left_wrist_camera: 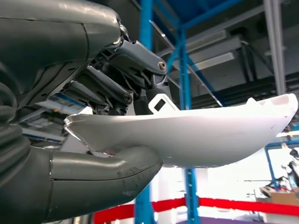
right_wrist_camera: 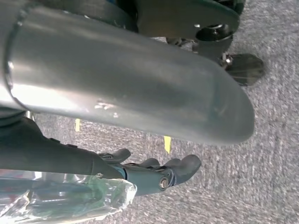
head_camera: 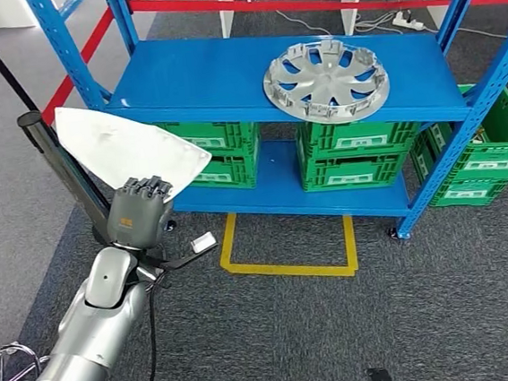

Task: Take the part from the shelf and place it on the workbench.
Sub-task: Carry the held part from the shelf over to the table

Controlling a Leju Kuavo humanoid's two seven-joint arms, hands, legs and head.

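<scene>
White plastic, the part [head_camera: 125, 149] sat gripped at one end by the left hand [head_camera: 138, 212], its long axis stretching leftward, clear of the shelf [head_camera: 213, 77]; the right hand [right_wrist_camera: 155, 172] hung empty, fingers loosely extended.

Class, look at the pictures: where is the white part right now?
In the head view, the white part is at the left, held in the left hand, off the blue shelf and left of the silver wheel cover.

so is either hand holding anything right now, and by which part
The left hand grips the white triangular panel at its near edge, thumb under, fingers on top. The right hand holds nothing.
</scene>
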